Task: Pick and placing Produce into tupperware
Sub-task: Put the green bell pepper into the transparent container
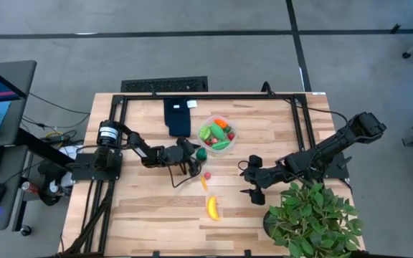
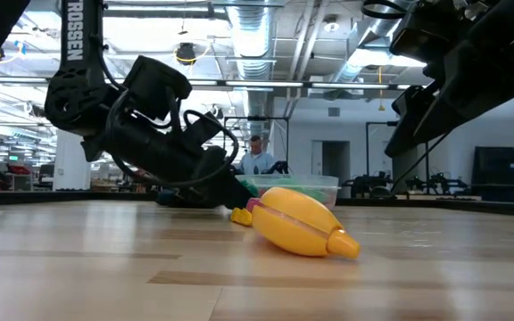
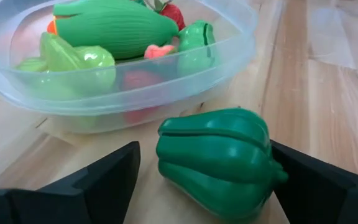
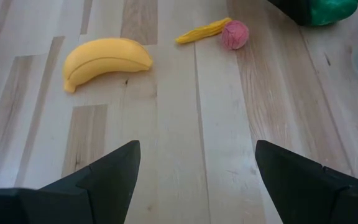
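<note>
The clear round tupperware [image 1: 218, 134] [image 3: 123, 93] stands on the table and holds several green, orange and red produce pieces. A green toy pepper [image 3: 213, 162] [image 1: 201, 153] lies on the wood just in front of it. My left gripper [image 3: 204, 152] [image 1: 194, 155] is open, low over the table, with a finger on either side of the pepper. A yellow banana [image 4: 107, 59] [image 1: 213, 208], a thin yellow piece [image 4: 202, 30] and a small red piece [image 4: 235, 34] lie on the table. My right gripper [image 4: 197, 180] [image 1: 247, 178] hangs open above the wood, right of them. My left gripper comes at the pepper nearly level, from the table's left. One side of the pepper [image 3: 277, 175] lies right up against one finger [image 3: 309, 183], and I cannot tell whether they touch. The other finger stands apart from it. The pepper rests on the table.
A dark blue folded cloth [image 1: 179, 117] lies at the far edge, left of the tupperware. A big leafy potted plant [image 1: 314, 218] stands at the near right corner, close beside my right arm. A black frame [image 1: 214, 96] borders the table's far side.
</note>
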Controlling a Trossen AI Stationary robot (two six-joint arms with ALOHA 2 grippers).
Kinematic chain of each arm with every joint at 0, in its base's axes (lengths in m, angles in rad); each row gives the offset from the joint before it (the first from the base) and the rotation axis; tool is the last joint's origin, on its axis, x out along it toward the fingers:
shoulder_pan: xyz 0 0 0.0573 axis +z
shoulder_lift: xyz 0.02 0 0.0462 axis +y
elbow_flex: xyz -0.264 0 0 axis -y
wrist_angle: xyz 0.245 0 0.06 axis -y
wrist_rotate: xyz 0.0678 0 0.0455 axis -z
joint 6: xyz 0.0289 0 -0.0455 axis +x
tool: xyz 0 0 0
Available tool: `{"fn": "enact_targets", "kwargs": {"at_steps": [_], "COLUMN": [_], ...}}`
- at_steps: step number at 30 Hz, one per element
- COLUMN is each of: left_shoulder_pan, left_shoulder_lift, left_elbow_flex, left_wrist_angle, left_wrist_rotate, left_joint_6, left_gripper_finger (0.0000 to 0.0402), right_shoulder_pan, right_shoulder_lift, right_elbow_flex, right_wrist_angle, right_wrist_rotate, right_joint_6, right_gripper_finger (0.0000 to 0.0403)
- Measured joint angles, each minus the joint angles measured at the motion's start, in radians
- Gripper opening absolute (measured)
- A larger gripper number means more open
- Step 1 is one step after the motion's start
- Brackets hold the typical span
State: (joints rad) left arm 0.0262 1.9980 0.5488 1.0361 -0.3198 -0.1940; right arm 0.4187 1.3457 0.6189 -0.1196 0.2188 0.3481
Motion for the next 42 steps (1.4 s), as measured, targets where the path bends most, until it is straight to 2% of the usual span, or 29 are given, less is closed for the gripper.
{"fn": "enact_targets", "kwargs": {"at_steps": [16,24,35,42], "left_shoulder_pan": [0.001,-0.007,-0.048,-0.066], "left_shoulder_lift": [0.000,0.000,0.000,-0.046], "left_elbow_flex": [0.000,0.000,0.000,0.000], "left_wrist_angle": [-0.008,0.007,0.030,0.030], "left_wrist_rotate": [0.000,0.001,0.054,0.054], "left_joint_6": [0.005,0.006,-0.017,-0.013], "left_gripper_finger": [0.0243,0.0246,0.0246,0.0245], "right_shoulder_pan": [0.000,0.000,0.000,0.000], "right_shoulder_lift": [0.000,0.000,0.000,0.000], "right_elbow_flex": [-0.001,-0.001,-0.002,-0.002], "right_wrist_angle": [0.000,0.000,-0.003,-0.003], "right_wrist_rotate": [0.000,0.000,0.000,0.000], "right_joint_6": [0.000,0.000,0.001,0.001], "right_gripper_finger": [0.0312,0.0312,0.0312,0.0312]}}
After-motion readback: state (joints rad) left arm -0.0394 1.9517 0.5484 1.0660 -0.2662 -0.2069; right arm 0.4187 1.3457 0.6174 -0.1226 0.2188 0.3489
